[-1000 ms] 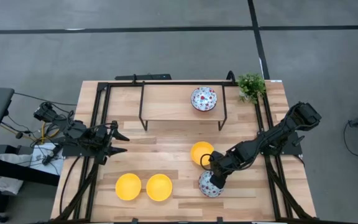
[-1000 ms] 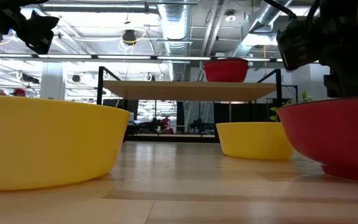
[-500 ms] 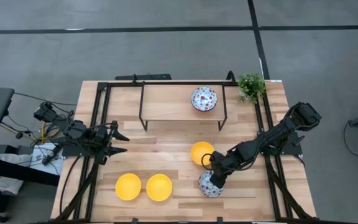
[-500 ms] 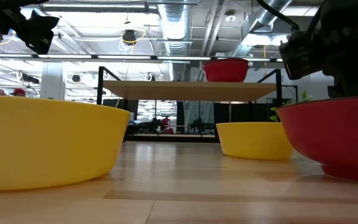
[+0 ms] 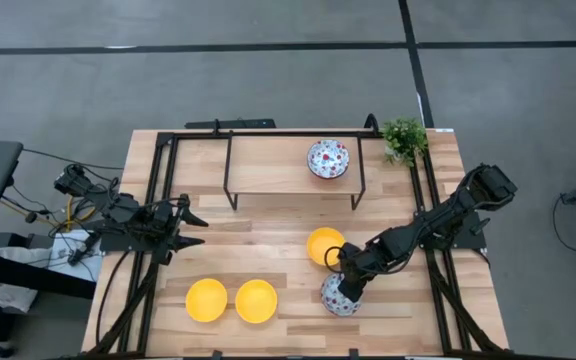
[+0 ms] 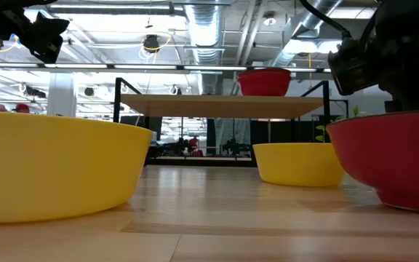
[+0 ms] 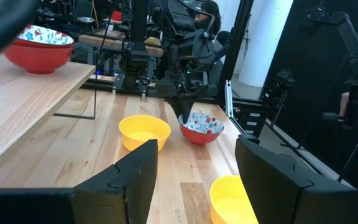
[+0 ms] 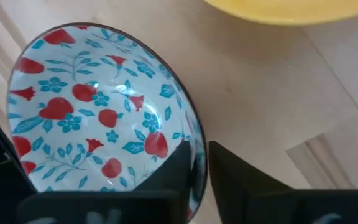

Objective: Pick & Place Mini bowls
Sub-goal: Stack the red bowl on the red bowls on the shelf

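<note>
Floral-patterned mini bowl (image 8: 98, 109) is sitting on the desk (image 5: 268, 235) directly beneath the right gripper (image 8: 194, 158), whose fingers are straddling and pinching its rim. One yellow mini bowl (image 5: 325, 245) is resting just beside that gripper. Left gripper (image 5: 190, 228) is hovering well apart, half open and holding nothing.

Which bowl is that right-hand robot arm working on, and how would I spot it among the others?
Start at the wooden table and follow the right arm down to the right gripper, near the front edge. Its fingers straddle the rim of the floral bowl, just in front of a yellow bowl. It is the only patterned bowl down on the tabletop; the other one sits up on the raised shelf.
</note>
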